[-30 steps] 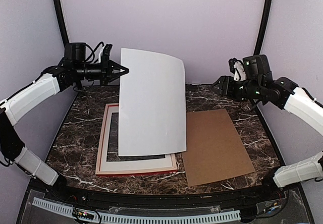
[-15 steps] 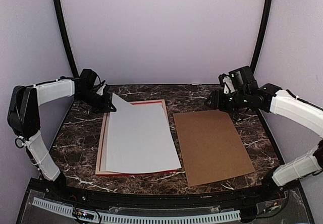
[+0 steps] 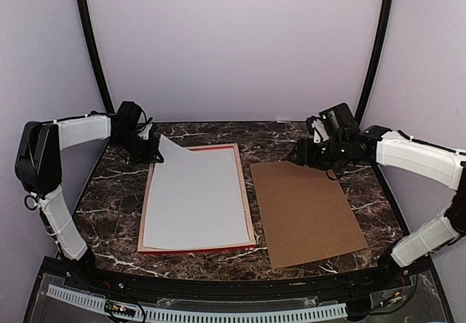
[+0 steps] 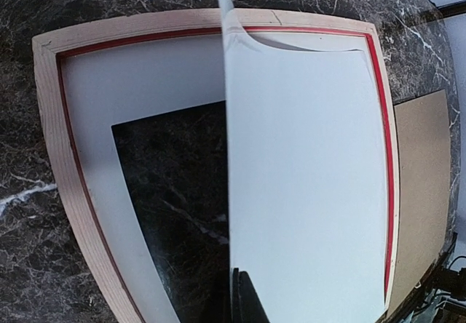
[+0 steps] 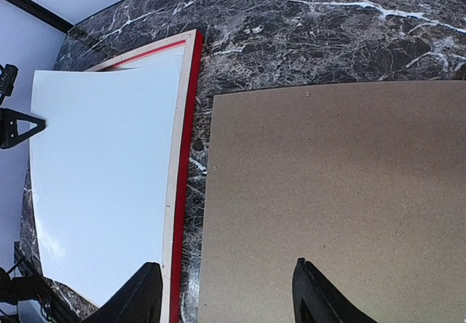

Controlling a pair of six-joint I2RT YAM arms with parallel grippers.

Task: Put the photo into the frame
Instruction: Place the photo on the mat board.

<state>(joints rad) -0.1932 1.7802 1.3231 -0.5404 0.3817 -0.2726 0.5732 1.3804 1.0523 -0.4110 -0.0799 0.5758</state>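
Observation:
The frame (image 3: 249, 208) lies back side up on the marble table, with pale wood rails and a red inner edge; it also shows in the left wrist view (image 4: 49, 119) and the right wrist view (image 5: 183, 156). The photo (image 3: 196, 201) lies in it with its blank white back up, so the picture side is hidden. Its far-left corner is lifted. My left gripper (image 3: 154, 150) is shut on that raised edge (image 4: 240, 294). My right gripper (image 3: 297, 156) is open and empty, hovering low over the brown board's far-left corner (image 5: 226, 276).
The brown backing board (image 3: 306, 206) lies flat right of the frame, a narrow strip of table between them. A cream-white mat (image 4: 145, 83) sits in the frame under the raised sheet, with dark marble showing through its opening. Grey walls enclose the table.
The white sheet came down from upright in the air to lying in the frame. My left arm dropped to the frame's far-left corner. My right gripper moved down and left toward the board.

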